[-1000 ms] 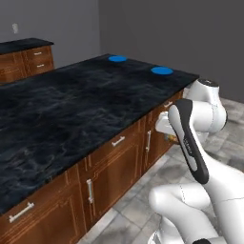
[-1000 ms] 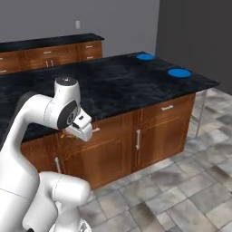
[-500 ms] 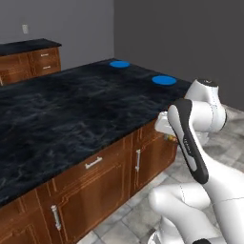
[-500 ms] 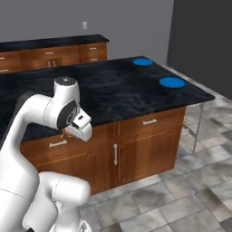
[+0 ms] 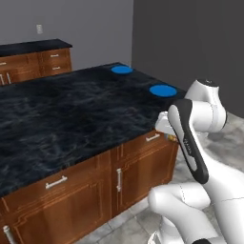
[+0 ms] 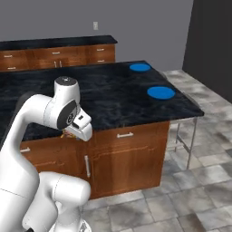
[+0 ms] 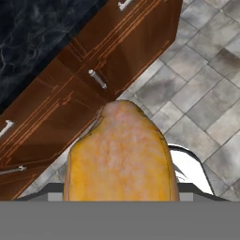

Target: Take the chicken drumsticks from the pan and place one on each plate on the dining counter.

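While gripped in the hand, golden-tan drumstick, mottled orange, pale tip.

White arm folded tight — jaws clamped, pointing at the floor.

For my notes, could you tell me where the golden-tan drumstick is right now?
The golden-tan drumstick is held in the jaws, low in the hand view, above the tiled floor beside the dining counter cabinets.
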